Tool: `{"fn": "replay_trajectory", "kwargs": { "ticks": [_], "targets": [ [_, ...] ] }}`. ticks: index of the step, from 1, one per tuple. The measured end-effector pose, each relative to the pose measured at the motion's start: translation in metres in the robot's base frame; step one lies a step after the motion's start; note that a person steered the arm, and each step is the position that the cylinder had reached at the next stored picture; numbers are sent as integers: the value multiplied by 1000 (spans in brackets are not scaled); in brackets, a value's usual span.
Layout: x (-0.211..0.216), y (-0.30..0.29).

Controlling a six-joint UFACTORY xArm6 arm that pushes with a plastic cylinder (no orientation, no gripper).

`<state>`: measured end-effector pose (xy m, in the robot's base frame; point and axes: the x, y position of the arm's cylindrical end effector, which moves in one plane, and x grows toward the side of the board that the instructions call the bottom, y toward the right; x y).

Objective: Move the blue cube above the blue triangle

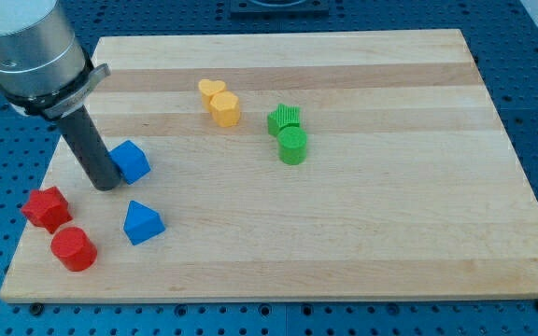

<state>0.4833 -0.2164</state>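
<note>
The arm comes in from the view's top left, its grey cylindrical body (pixel 28 47) cut off by the frame, and from it the dark rod (pixel 90 145) slants down and toward the view's right onto the wooden board (pixel 362 233). There is no pincer on this arm, so nothing to report as open or closed — it ends in my tip (pixel 106 185), which rests on the board at the left side.

My tip sits just to the left of the blue cube (pixel 131 161), touching it or very nearly so; the rod's lower part hides the seam between them, so I cannot tell which. The blue cube lies on the left part of the board, about midway between near and far edges. The blue triangle (pixel 143 223) lies nearer the view's bottom, slightly to the right of the cube and apart from it — so the cube is already on the far side of the triangle.

At the near left corner stand a red star (pixel 46 208) and, just below it, a red cylinder (pixel 73 249), the two close together. Farther off, toward the board's middle, a yellow heart (pixel 211 90) touches a yellow hexagonal block (pixel 225 108). To their right a green star-like block (pixel 285 119) sits just above a green cylinder (pixel 292 147).
</note>
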Motion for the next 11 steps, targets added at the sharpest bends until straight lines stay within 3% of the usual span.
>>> {"fn": "replay_trajectory", "kwargs": {
  "ticks": [1,2,3,9,11],
  "targets": [
    [-15,-21],
    [-61,-44],
    [-82,-28],
    [7,25],
    [-5,23]
  ]
}}
